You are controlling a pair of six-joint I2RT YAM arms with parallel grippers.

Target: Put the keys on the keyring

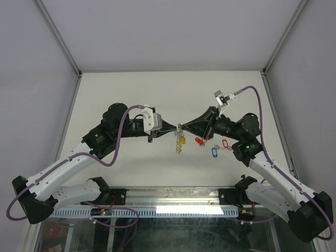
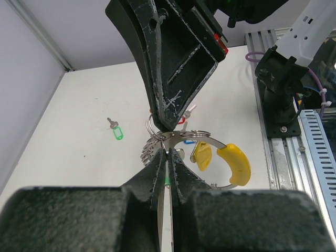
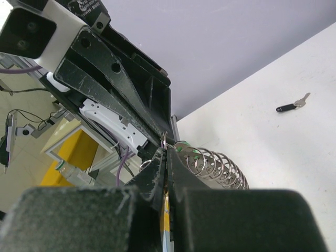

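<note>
Right end effector (image 1: 182, 126) grips keyring (image 1: 179, 138) beside red key (image 1: 199, 140).

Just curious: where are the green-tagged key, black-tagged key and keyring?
green-tagged key (image 2: 118, 133): left wrist view, green tag.
black-tagged key (image 3: 286, 108): right wrist view, black tag.
keyring (image 2: 235, 164): left wrist view, yellow segment.

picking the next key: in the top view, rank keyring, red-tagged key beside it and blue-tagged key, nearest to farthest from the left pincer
1. keyring, at the left pincer tips.
2. red-tagged key, just right.
3. blue-tagged key, farther right.
</note>
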